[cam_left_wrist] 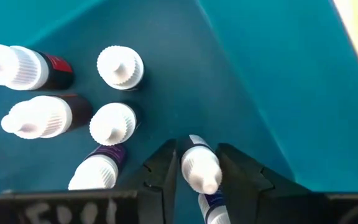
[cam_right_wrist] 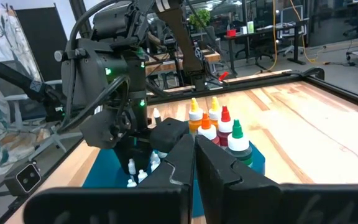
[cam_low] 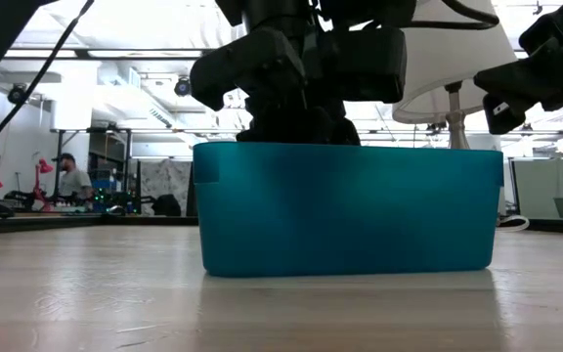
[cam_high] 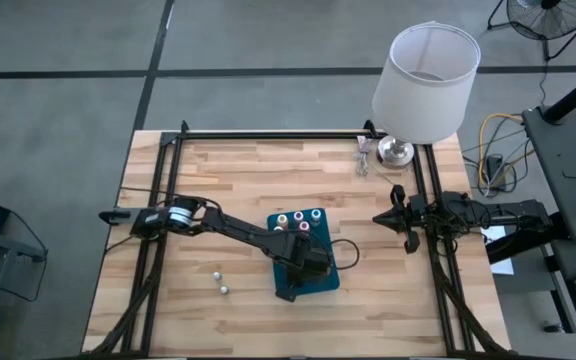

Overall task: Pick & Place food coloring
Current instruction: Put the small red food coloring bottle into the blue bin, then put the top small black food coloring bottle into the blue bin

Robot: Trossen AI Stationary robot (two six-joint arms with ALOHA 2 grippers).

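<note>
Inside the teal tray (cam_high: 323, 280), just below the table's centre in the high view, the left gripper (cam_left_wrist: 199, 171) reaches down with a white-capped bottle (cam_left_wrist: 202, 171) between its fingers (cam_left_wrist: 160, 168). The jaws sit close on either side of the bottle's neck, but whether they are gripping or letting go I cannot tell. Other food coloring bottles (cam_left_wrist: 114, 122) stand just beside it toward 10 o'clock in the wrist view, white caps up, crowded together on the tray floor. At the tray's 12 o'clock end taller bottles (cam_right_wrist: 219, 129) with orange, yellow, red and green tops stand in a cluster. Two small pale bottles (cam_high: 220, 281) lie loose on the wooden table (cam_high: 258, 170), toward 9 o'clock from the tray.

These bottles look light, rigid plastic with smooth rounded bodies, so they should tip or roll easily and could slip from a pinch on the tapered cap. The ridged cap skirt or the neck just under it seems the surest place to hold.

Far off at 3 o'clock, the right gripper (cam_right_wrist: 194, 155) waits at the table's edge, fingers pressed together and empty. A lamp (cam_high: 423, 80) stands at 1 o'clock.
</note>
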